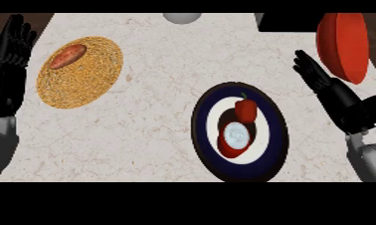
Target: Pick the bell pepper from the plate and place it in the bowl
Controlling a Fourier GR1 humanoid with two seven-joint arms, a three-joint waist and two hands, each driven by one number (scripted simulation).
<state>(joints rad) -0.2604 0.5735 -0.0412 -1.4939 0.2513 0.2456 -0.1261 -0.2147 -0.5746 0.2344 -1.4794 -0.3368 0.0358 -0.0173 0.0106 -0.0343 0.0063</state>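
Plates number two on the marble counter [169, 89]. At five o'clock, a dark-rimmed plate [275, 134] holds one red bell pepper [246, 110] (green stem up) and a second red item with a pale disc on top [235, 138]. At ten o'clock, a woven plate [88, 82] carries one sweet potato [68, 56]. One red bowl [343, 46] sits at two o'clock. Right hand [327, 89] and left hand [13, 59] are spread, holding nothing.

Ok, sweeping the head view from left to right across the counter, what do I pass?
Left hand → woven mat carrying a sweet potato → dark-rimmed plate with the bell pepper → right hand → red bowl.
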